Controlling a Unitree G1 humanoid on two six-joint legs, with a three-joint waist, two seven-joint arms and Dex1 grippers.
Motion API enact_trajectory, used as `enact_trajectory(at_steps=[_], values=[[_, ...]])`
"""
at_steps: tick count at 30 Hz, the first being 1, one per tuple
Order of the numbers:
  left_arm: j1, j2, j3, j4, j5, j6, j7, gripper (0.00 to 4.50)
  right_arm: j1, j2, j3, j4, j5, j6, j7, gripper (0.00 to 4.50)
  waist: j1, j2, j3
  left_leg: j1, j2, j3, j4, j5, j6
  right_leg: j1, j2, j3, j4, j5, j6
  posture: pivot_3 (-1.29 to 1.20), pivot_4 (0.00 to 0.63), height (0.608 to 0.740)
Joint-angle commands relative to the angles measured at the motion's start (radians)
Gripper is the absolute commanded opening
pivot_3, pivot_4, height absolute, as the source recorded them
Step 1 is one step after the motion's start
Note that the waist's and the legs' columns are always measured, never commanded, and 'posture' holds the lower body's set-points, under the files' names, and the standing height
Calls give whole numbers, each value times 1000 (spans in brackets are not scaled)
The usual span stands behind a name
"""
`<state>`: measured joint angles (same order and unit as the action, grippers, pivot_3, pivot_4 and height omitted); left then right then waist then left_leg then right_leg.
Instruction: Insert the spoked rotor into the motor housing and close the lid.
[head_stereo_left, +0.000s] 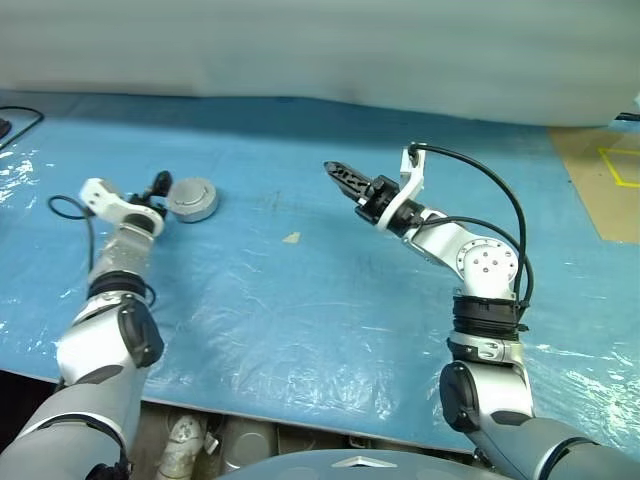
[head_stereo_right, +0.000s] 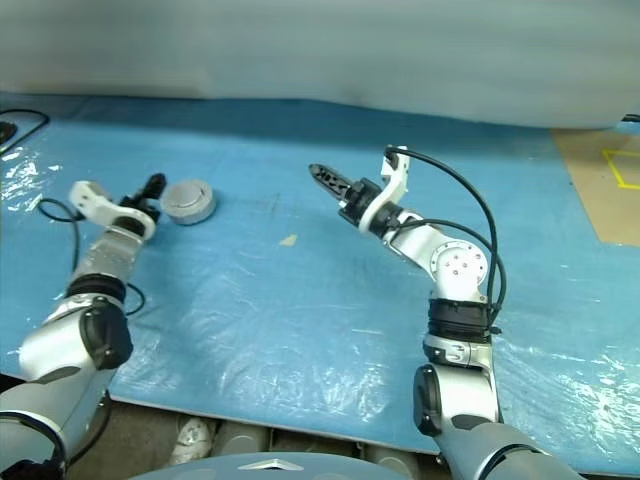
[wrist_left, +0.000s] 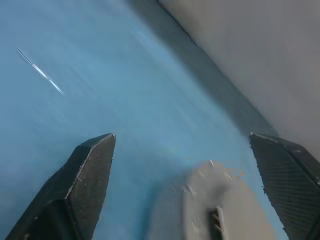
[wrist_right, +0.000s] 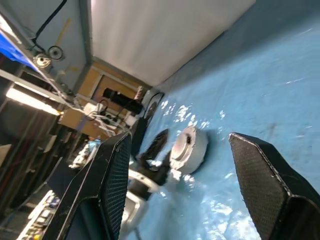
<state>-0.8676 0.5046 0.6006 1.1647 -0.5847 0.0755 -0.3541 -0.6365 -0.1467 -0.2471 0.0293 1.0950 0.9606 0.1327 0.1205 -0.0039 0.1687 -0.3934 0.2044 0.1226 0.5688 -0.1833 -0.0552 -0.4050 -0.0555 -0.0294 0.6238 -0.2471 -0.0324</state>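
- I see the motor housing (head_stereo_left: 192, 199) sitting on the blue sheet (head_stereo_left: 300, 290), toward my left side and near the far edge of the work area.
- It is a short round cylinder standing on its flat base, so its axis runs straight up; it has no long side to speak of.
- The lid (head_stereo_right: 187, 193) is down flat on top, facing upward.
- My left gripper (head_stereo_left: 160, 186) is just beside the housing on its left, fingers (wrist_left: 90, 175) spread wide with nothing between them.
- From the left wrist the housing shows low between the two fingers, blurred.
- My right gripper (head_stereo_left: 345, 178) is held above the sheet, well apart from the housing, aimed toward it, fingers (wrist_right: 112, 175) parted and empty.
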Motion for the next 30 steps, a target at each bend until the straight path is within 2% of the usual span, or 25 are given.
enact_trajectory(at_steps=[1,4,7,9,12,16,18,20,23,26,30], values=[[16,95,-19,-34,58,-45,7,4486,9,-88,17,-46,-108,-65,67,3247,1,0,0,0,0,0,0,0,0,0,0,0,0,0,0,0,150,740],[6,156,-38,-43,79,-44,-81,4486,13,-153,36,-64,-182,-103,107,3247,5,0,0,0,0,0,0,0,0,0,0,0,0,0,1,0,150,740],[-18,160,-81,-98,97,-36,-179,4486,23,-197,73,-74,-293,-164,122,3247,7,0,0,1,0,0,1,0,0,1,-1,0,1,0,1,0,150,740],[-38,133,-128,-180,103,-19,-253,4486,36,-221,108,-87,-400,-237,114,3247,10,0,0,1,0,0,3,0,0,3,-1,0,1,1,1,0,150,740],[-21,50,-218,-400,81,65,-336,4486,74,-237,165,-145,-511,-332,141,3247,12,0,0,1,-1,0,5,0,0,4,-3,0,1,1,2,0,150,740],[41,-34,-293,-603,85,131,-344,4486,119,-259,235,-193,-645,-406,153,3247,-1,0,0,1,-1,0,5,0,0,4,-3,1,1,2,1,0,150,740],[80,-83,-337,-699,64,175,-374,4486,138,-314,317,-209,-778,-451,156,3247,-17,0,0,3,-1,0,4,0,0,4,-1,1,1,2,0,0,150,740],[109,-131,-370,-777,41,219,-387,4486,139,-328,341,-230,-840,-478,146,3247,-26,0,0,4,-1,0,3,0,0,4,-1,2,0,2,-1,0,150,740],[169,-167,-432,-849,63,233,-417,4486,131,-324,353,-239,-922,-508,116,3247,-33,0,0,4,0,0,3,0,0,3,1,3,1,3,-1,0,150,740],[239,-154,-521,-866,168,151,-442,4486,136,-299,346,-216,-965,-516,93,3247,-36,0,0,6,0,1,3,0,0,4,1,4,1,3,-1,0,150,740],[306,-158,-521,-879,180,132,-444,4486,194,-285,353,-201,-1013,-510,84,3247,-41,0,0,9,0,1,3,0,0,6,0,4,1,3,-1,0,150,740]])
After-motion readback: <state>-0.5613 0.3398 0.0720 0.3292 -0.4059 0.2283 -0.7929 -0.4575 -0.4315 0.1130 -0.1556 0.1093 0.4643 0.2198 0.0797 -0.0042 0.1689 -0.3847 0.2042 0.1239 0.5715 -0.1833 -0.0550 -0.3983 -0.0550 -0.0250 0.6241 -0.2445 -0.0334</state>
